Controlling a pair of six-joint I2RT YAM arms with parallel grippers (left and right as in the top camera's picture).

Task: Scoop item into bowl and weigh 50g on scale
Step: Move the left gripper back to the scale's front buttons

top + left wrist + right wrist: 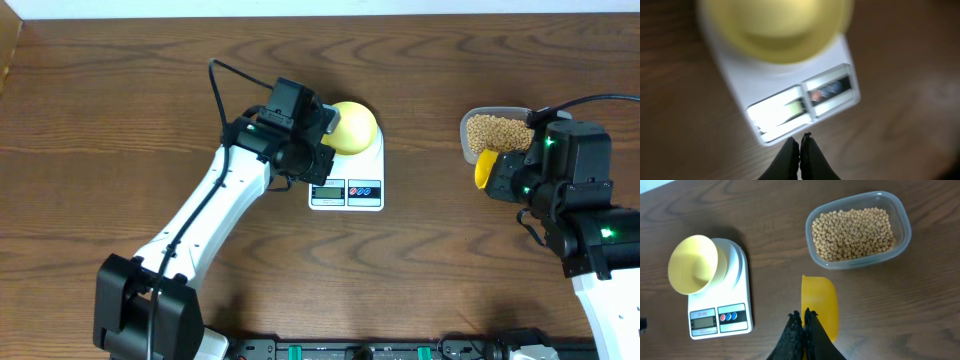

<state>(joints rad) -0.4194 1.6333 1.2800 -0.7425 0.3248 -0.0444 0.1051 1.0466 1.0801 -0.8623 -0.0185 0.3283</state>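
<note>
The small round tan beans (852, 232) look light, hard, prone to rolling; right end effector (803, 314) grasps the yellow plastic scoop (820, 300) by its handle, left end effector (801, 139) clenched empty.

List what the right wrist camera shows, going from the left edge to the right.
pale-yellow bowl → white scale → yellow scoop → clear tub holding the beans
</note>
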